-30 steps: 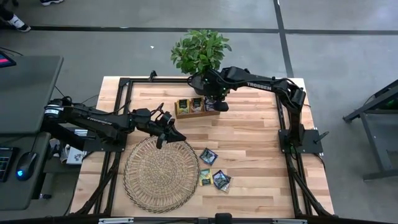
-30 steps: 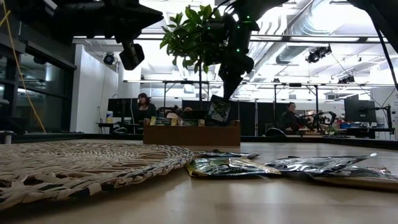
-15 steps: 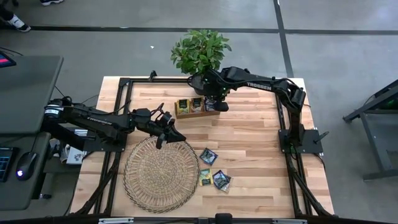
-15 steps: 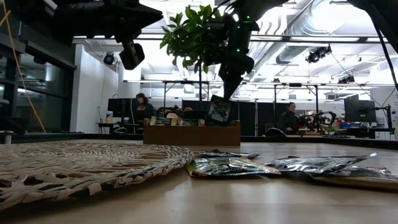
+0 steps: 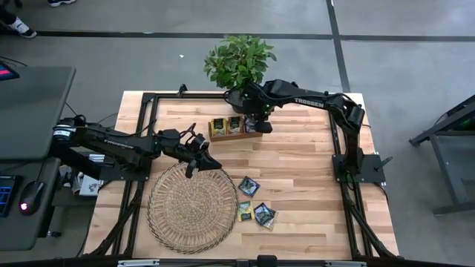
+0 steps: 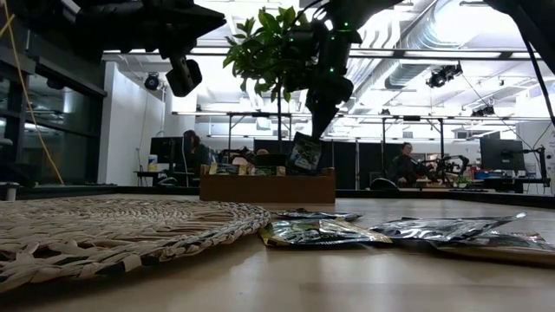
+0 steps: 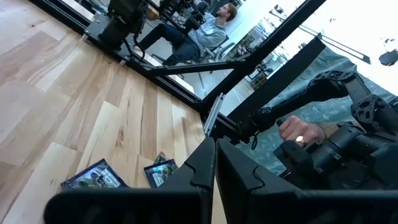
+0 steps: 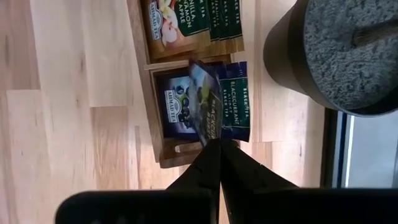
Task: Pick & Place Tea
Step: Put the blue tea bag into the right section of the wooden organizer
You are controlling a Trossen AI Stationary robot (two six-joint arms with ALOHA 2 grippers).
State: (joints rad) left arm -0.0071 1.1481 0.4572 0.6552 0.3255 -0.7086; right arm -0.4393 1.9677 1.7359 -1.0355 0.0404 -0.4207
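At the left of the table, the left gripper [image 5: 214, 163] is seen above the far edge of the round wicker mat [image 5: 192, 208], its fingers pressed together with nothing between them; this arm is only waiting. Just right of the mat, four loose tea sachets [image 5: 254, 207] are lying flat on the wooden table [image 5: 297, 185], well apart from both grippers. Further right and at the far side, the right gripper [image 5: 260, 126] is held over the right end of the wooden tray [image 5: 234, 127]; it is closed on a dark blackcurrant sachet [image 8: 214, 115], gripped by one edge so that it hangs almost upright above a compartment where other sachets are already stored.

The placing step is judged to be in hand; the next move calls for a short lowering into the compartment and then an opening of the fingers; whether the sachet already touches the tray wall cannot be told well.

The plant pot [image 8: 339, 53] is standing just beside the tray, so little room is left on that side; open table is found towards the near side, and the retreat is better made there.
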